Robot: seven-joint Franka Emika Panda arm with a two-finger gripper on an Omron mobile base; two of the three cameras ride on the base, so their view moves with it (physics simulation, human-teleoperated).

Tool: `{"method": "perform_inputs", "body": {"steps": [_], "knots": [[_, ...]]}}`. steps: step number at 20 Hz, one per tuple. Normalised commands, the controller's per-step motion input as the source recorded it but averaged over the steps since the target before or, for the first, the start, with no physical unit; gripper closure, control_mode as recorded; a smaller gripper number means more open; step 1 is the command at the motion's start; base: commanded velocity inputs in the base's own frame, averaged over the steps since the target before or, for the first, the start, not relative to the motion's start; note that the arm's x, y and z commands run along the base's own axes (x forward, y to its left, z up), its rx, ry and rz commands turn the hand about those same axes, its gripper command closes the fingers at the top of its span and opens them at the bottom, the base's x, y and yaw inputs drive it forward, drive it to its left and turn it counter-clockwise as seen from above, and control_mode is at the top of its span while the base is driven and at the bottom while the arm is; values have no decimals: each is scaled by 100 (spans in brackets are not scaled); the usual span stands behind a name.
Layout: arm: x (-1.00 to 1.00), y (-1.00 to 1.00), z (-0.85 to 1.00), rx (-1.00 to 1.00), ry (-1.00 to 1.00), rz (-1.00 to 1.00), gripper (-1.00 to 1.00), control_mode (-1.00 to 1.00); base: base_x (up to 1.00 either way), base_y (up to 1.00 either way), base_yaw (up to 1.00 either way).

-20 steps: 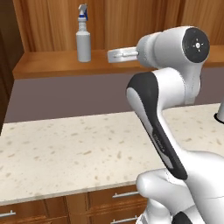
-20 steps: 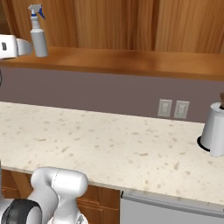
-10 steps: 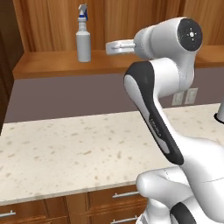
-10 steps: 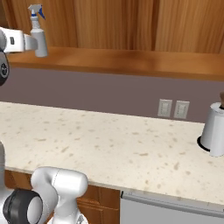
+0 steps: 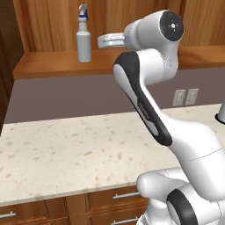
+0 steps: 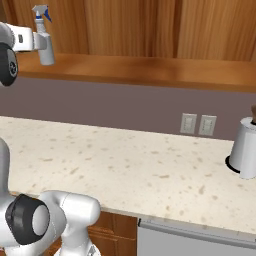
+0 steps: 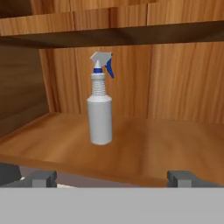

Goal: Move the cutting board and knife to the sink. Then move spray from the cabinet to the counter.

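The left base view looked forward and down from behind the arm (image 5: pixel 149 88), over the counter (image 5: pixel 66 154) toward the cabinet (image 5: pixel 48 26) shelf. The right base view faced the same counter and shelf from the other side, taking in more of the right end. Both shared the spray (image 5: pixel 83 37). The hand view sat close, level with the shelf, facing the spray.

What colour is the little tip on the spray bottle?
White. The spray has a grey body, a white trigger head and a white nozzle tip, clearest in the hand view.
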Motion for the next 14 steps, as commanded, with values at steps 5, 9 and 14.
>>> {"method": "perform_inputs", "body": {"steps": [5,9,14], "knots": [[46,24,15,0,1,0,-100,-100,0,0,0],[45,14,12,0,1,0,-100,-100,0,0,0],[45,12,4,0,0,0,-100,-100,0,0,0]]}}
